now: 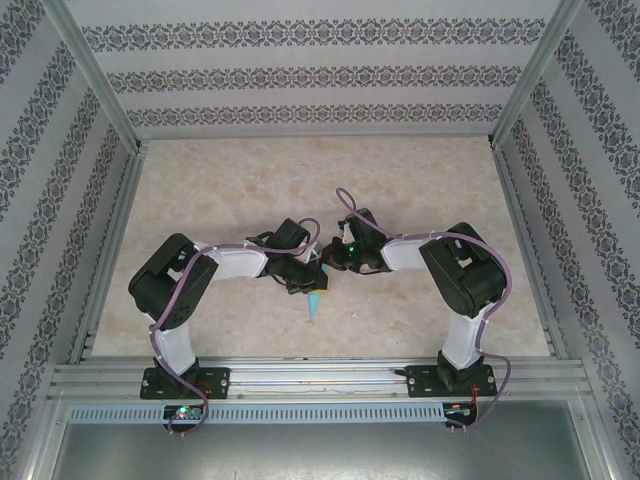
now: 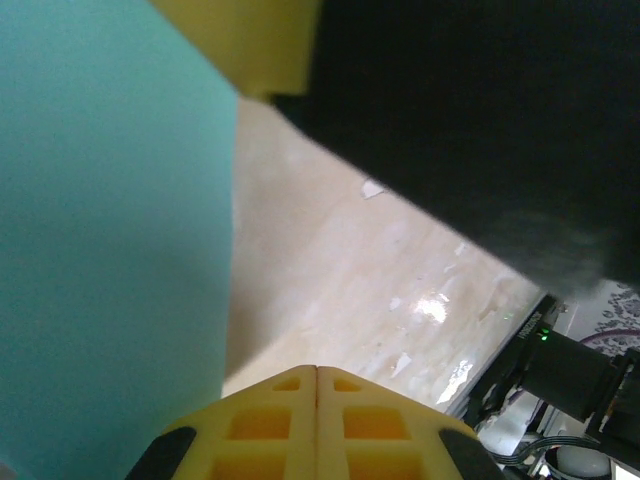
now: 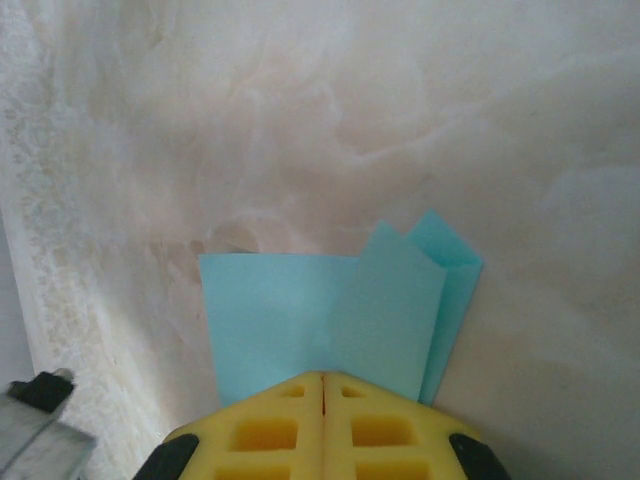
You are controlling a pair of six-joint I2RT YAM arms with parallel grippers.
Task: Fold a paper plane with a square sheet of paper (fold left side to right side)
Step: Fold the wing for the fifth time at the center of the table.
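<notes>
Square sheet of paper, turquoise and creased into a smaller layered shape, lies on the table about midway between the two arm bases. In the top view a narrow tip of it pokes toward the near edge.

The layers look loose. On the sheet's right side two corners stand offset from each other, so I judge the main risk to be slippage. A tip dragging across the top layer could shift it over the one beneath and set the next crease crooked. Thin paper could also wrinkle or tear under a hard, narrow tip. The end effectors work very close together over the sheet, so a careless sweep could knock one against the other.

Right end effector: yellow fingers pressed together, their tips at the sheet's near edge with the paper running under them. Whether a layer is nipped between them I cannot tell. Beyond lies bare table.

Left end effector: fingers likewise pressed together, nothing visible between them. The sheet rises just beside them on the left, and a black arm body looms beyond.
</notes>
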